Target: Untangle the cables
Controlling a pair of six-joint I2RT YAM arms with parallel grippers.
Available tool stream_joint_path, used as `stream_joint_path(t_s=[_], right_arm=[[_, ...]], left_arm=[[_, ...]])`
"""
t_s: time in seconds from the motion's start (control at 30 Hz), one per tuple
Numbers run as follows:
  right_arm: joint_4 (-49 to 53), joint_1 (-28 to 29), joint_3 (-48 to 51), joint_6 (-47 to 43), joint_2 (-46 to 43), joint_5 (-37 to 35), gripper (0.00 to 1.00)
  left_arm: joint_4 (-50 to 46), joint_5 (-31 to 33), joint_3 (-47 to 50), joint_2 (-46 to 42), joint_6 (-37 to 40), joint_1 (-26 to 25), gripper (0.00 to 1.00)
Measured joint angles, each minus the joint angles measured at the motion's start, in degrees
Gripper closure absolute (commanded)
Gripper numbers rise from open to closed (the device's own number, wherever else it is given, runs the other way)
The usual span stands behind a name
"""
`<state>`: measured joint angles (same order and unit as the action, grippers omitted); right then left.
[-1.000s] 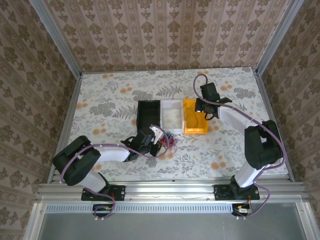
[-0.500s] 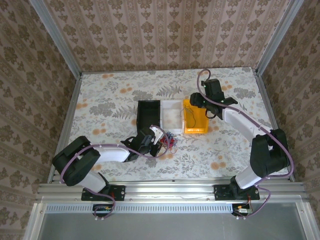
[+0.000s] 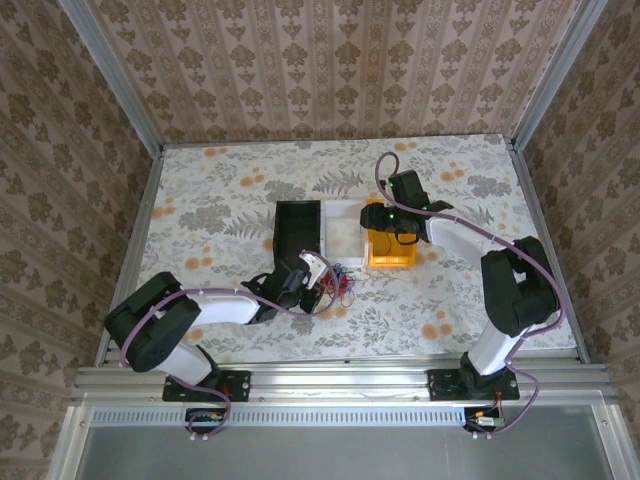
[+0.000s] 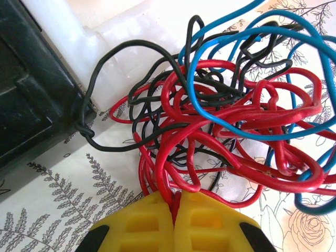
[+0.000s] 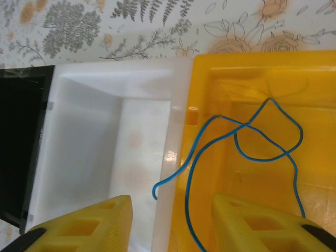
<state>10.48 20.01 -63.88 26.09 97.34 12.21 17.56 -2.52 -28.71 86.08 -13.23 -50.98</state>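
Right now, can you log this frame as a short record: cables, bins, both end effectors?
cable tangle: red, blue, black, on the table by the black bin and white bin
left end effector: shut on red strands
right end effector: open above the yellow bin rim
loose blue cable: in the yellow bin, one end over the white bin

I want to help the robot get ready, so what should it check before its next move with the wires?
1. Left gripper shut on a red wire: ok.
2. Right gripper open, holding nothing: ok.
3. Blue wire fully inside the yellow bin: not ok, one end hangs over the rim into the white bin.
4. Black wire clear of the black bin: cannot tell, a loop lies right at its corner.
5. Tangle sorted out: not ok, the colours loop through each other.
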Motion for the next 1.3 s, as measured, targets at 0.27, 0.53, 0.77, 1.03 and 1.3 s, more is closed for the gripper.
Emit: stream_joint_path(t_s=[0.27, 0.53, 0.77, 1.03, 1.3], right_arm=[[-0.04, -0.04, -0.02, -0.22, 0.92, -0.17, 0.97], [0.24, -0.55, 0.37, -0.39, -2.34, -2.47, 0.99], [1.09, -3.85, 2.75, -0.9, -10.08, -5.35, 0.99], [3.58, -6.58, 3.54, -4.09, -16.63, -8.57, 0.99], [3.85, -6.56, 3.56, -4.96, -15.13, -3.78, 0.99]], left_arm=[[0.0, 0.37, 0.02, -0.02, 0.0, 0.0, 1.0], [0.02, 0.37, 0.04, -0.02, 0.0, 0.0, 1.0], [0.02, 0.37, 0.04, -0.02, 0.0, 0.0, 1.0], [0.04, 0.39, 0.04, -0.02, 0.0, 0.0, 1.0], [0.04, 0.39, 0.04, 0.0, 0.0, 0.0, 1.0]])
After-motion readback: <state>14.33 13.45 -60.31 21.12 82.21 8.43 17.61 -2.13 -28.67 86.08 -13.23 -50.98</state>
